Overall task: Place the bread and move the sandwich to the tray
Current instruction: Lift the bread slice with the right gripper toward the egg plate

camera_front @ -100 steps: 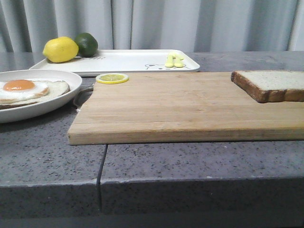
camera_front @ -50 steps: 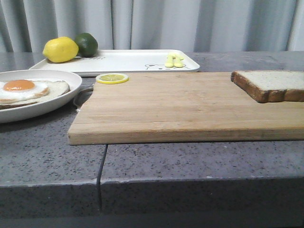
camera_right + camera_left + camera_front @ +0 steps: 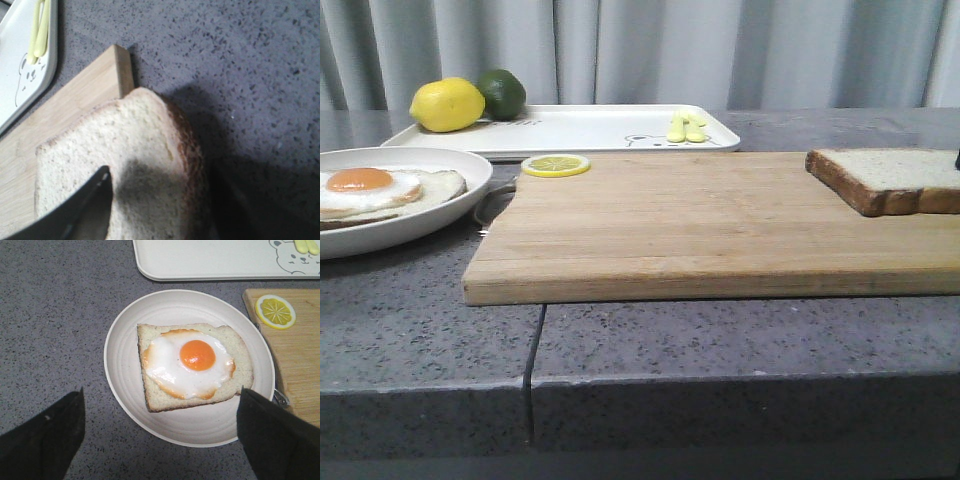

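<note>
Two dark fingers (image 3: 47, 437) of the left gripper (image 3: 160, 440) stand wide apart above the sandwich (image 3: 192, 365), one to each side of its plate (image 3: 120, 365), touching nothing. Both fingers of the right gripper show, low at the bread (image 3: 125, 160), apart, one to each side of its edge. The bread lies at the far right corner of the board (image 3: 690, 225) and overhangs its edge; the tray (image 3: 580, 130) sits behind the board, a lemon (image 3: 447, 104) and a lime (image 3: 502, 92) at its left end, and a lemon slice (image 3: 556, 165) rests on the board's far-left corner, just beside the plate.
</note>
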Tool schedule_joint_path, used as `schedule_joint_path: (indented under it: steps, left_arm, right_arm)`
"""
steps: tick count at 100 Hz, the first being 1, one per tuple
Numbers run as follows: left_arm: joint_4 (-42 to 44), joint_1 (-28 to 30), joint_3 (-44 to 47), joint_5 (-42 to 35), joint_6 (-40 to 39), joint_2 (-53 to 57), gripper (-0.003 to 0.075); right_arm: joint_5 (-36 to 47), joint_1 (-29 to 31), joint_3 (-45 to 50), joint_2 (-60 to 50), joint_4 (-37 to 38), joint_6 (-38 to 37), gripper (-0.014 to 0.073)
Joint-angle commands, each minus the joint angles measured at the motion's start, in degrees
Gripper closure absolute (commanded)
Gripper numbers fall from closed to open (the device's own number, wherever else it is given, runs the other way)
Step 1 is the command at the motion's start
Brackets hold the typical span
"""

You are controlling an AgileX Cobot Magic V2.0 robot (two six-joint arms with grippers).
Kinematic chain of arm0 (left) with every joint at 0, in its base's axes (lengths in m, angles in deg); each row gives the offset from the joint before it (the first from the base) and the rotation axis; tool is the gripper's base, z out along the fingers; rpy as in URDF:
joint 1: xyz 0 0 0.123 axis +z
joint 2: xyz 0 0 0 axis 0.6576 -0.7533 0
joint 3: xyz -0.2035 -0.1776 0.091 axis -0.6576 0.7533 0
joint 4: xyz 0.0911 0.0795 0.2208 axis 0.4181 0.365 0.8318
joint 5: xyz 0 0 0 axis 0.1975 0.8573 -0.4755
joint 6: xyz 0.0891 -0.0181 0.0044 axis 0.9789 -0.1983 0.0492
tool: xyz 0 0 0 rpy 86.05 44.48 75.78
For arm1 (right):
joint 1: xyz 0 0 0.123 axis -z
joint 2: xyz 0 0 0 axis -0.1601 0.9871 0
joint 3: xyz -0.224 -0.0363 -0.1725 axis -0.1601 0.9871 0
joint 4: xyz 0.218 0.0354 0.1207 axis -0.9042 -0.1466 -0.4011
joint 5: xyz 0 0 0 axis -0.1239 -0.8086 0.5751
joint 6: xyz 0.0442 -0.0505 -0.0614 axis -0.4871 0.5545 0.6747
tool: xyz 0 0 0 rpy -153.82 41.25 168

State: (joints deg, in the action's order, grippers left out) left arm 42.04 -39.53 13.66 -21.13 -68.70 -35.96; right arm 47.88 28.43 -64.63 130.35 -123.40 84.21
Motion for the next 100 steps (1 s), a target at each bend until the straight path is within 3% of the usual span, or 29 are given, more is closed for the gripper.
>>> schedule_joint_path:
  steps: [1, 30, 55, 100]
  left_arm:
    - [-1.41, 0.17, -2.09, -2.99, -0.4, 0.12, 0.0145]
    - [-1.41, 0.17, -2.09, -2.99, -0.4, 0.12, 0.0145]
    - [-1.41, 0.17, -2.09, -2.99, -0.4, 0.12, 0.0145]
    - [-1.41, 0.17, -2.09, -2.99, -0.4, 0.12, 0.0145]
  right_arm:
    - [-1.26, 0.06, -0.55, -0.56, 1.47, 0.55, 0.0271]
    - [0.02, 0.06, -0.55, -0.56, 1.51, 0.55, 0.0668]
    - [-5.55, 0.06, -1.7, -1.96, 1.43, -2.11, 0.0652]
    - [-11.04, -0.55, -8.72, -17.66, -0.25, -12.52, 0.0652]
